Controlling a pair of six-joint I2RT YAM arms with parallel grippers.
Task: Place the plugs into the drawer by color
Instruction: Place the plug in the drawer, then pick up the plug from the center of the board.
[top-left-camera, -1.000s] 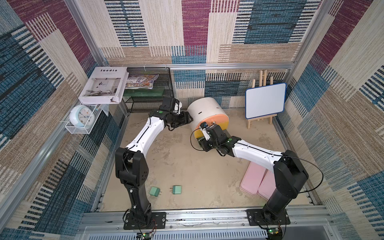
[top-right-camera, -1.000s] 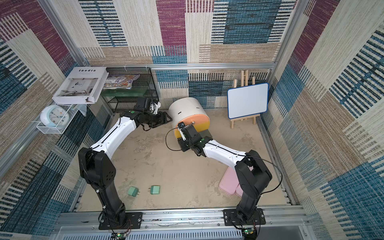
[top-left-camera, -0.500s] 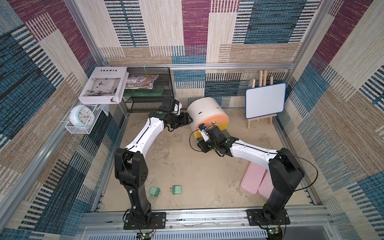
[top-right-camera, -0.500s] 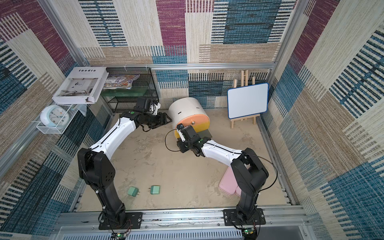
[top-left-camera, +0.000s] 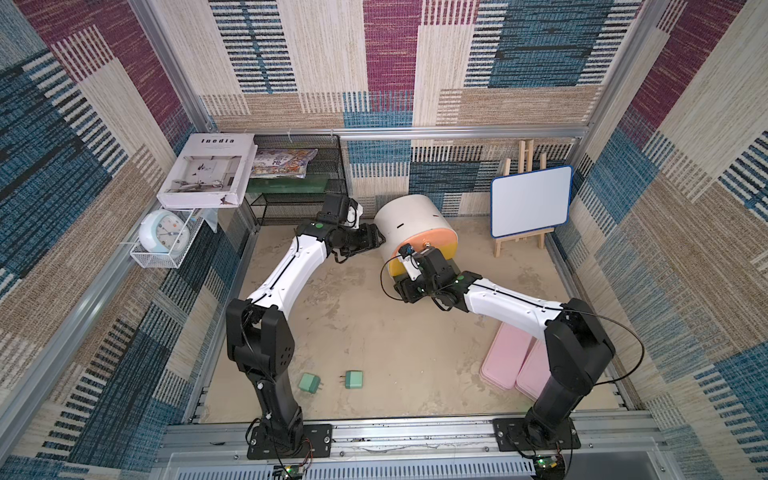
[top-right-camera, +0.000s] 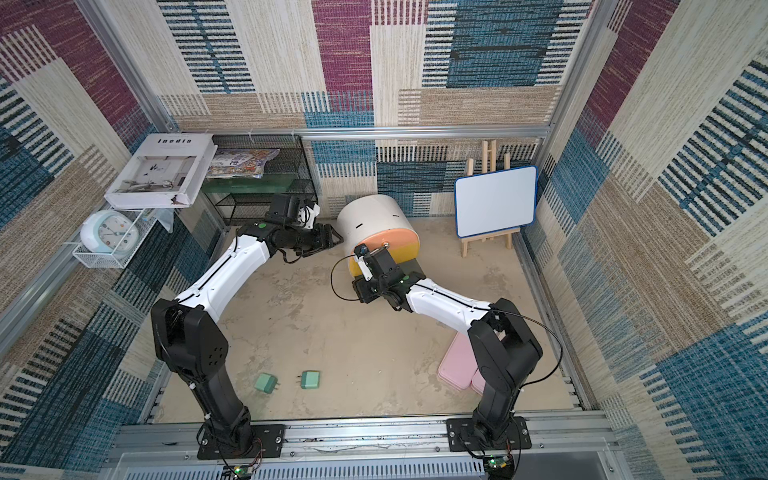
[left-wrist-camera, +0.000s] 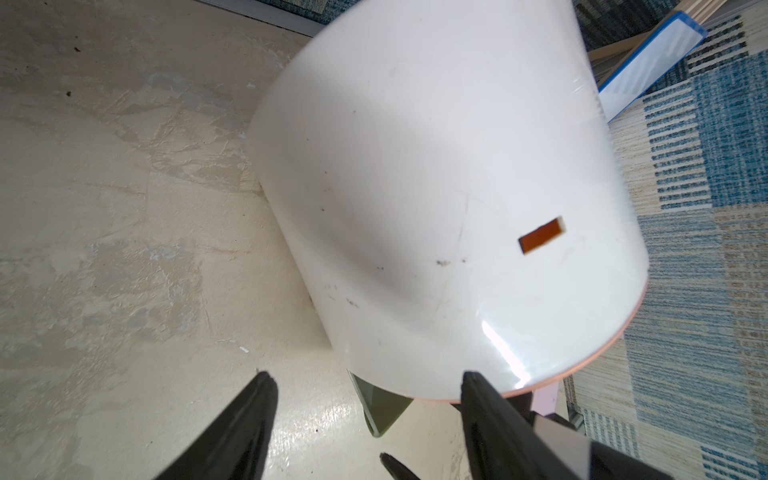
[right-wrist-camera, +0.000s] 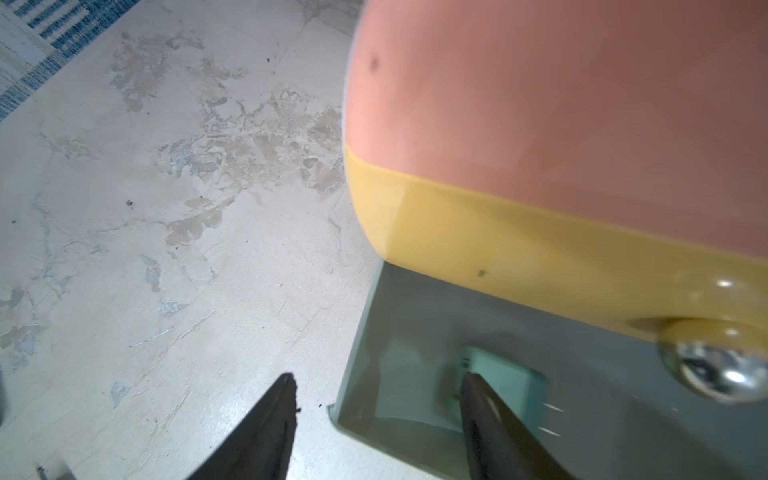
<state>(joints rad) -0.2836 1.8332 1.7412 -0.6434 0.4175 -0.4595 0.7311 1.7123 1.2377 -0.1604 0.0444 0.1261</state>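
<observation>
At the far left a thick white book (top-left-camera: 208, 174) lay on a wall shelf above a pale blue round clock (top-left-camera: 163, 237) in a white wire basket. Just right of them stood a black wire-mesh rack (top-left-camera: 299, 199). The left hand (left-wrist-camera: 361, 374) reached across to the left side of the white barrel-shaped cabinet (top-left-camera: 409, 218). Its two black fingers were spread with nothing between them, one tip at the cabinet's front rim, though I could not tell whether it touched. At the near edge of the beige table (top-left-camera: 374, 332) lay a mint green rounded-cube plug (top-left-camera: 309, 383), with a second mint green plug (top-left-camera: 354, 379) just to its right, the two apart. The cabinet stood at the far middle, its peach-orange drawer front (right-wrist-camera: 540, 104) on top and its yellow drawer front (right-wrist-camera: 540, 249) below, the latter bearing a shiny metal knob (right-wrist-camera: 715, 374). Beneath them the grey-green bottom drawer (right-wrist-camera: 399, 316) stood pulled out toward the near side. The right hand (right-wrist-camera: 378, 376) hung over that drawer's corner, spread wide and holding nothing, one finger above bare table and the other above the drawer. A third mint green plug (right-wrist-camera: 511, 382) lay inside that drawer under the second finger, blurred. Further right stood a blue-framed whiteboard on a small wooden easel (top-left-camera: 532, 201), and nearer on the right lay flat pink rectangular boxes (top-left-camera: 505, 353).
</observation>
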